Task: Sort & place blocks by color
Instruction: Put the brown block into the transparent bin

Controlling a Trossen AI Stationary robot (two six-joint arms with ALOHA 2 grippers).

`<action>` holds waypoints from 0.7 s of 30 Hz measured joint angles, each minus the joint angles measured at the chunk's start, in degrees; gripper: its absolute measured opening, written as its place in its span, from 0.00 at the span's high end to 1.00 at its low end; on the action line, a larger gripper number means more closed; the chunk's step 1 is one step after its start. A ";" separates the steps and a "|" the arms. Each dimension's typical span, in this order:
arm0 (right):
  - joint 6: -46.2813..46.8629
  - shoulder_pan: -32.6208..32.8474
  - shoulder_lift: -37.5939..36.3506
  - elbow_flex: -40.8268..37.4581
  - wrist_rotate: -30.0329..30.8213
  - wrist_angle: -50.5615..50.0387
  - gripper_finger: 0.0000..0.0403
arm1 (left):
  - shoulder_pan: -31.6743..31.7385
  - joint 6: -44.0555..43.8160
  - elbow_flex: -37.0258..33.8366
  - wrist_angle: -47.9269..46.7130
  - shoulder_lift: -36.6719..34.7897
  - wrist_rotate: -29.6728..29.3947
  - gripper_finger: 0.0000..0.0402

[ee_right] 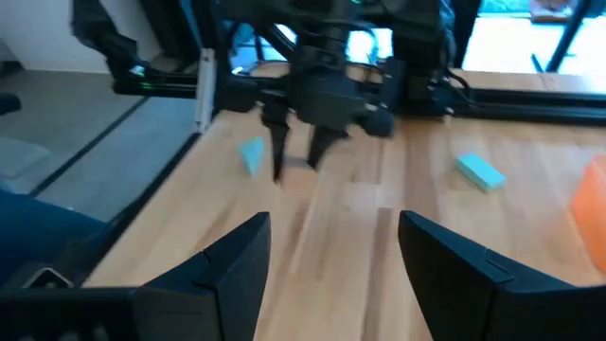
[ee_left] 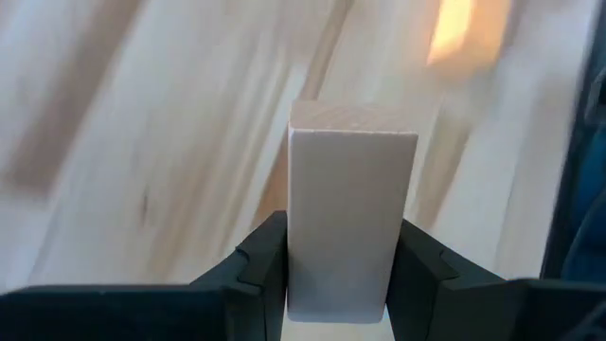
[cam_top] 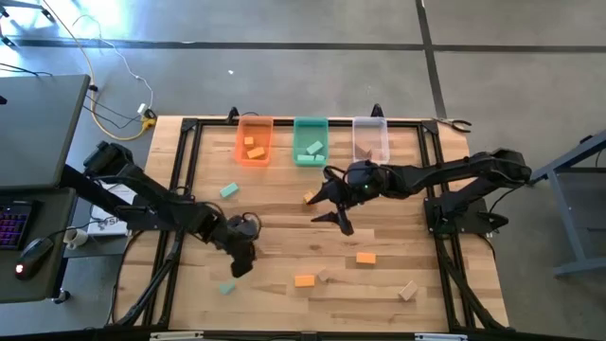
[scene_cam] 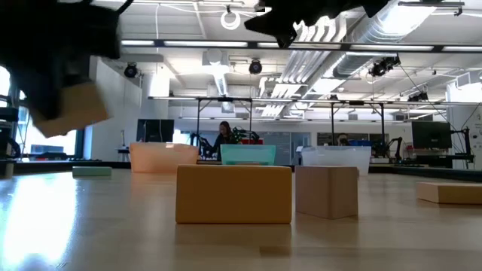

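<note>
So my left end effector (ee_left: 343,270) pinches a pale wood block (ee_left: 346,218) above the counter (cam_top: 284,227), my right end effector (cam_top: 333,204) spread and empty, with a few blocks binned ahead and several still loose around me.

Bins: orange (cam_top: 253,140), green (cam_top: 310,140), clear (cam_top: 370,138); side by side at table's (cam_top: 284,227) far edge.
Desk, left of table: keyboard (cam_top: 11,227), mouse (cam_top: 36,250).
Floor: yellow cable (cam_top: 90,71).
Room behind: person (scene_cam: 224,135), seated.
</note>
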 joint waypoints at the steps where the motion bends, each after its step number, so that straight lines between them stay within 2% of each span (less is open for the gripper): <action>1: 0.01 0.56 0.00 0.00 0.00 0.38 0.45 | 0.63 1.44 0.01 1.91 0.02 -0.91 0.74; 7: 0.30 3.12 0.00 0.00 0.77 4.58 0.45 | 3.27 10.72 0.08 12.38 0.31 -6.31 0.74; 13: 3.07 4.96 0.00 0.00 7.68 8.57 0.45 | 4.20 20.07 0.08 21.91 0.31 -13.96 0.74; 17: 3.03 5.57 0.00 0.00 8.17 11.07 0.45 | 4.17 26.85 0.08 27.16 0.31 -18.34 0.74; 21: 2.97 5.64 0.02 0.00 8.17 14.38 0.45 | 4.17 34.73 0.08 32.77 0.31 -20.02 0.74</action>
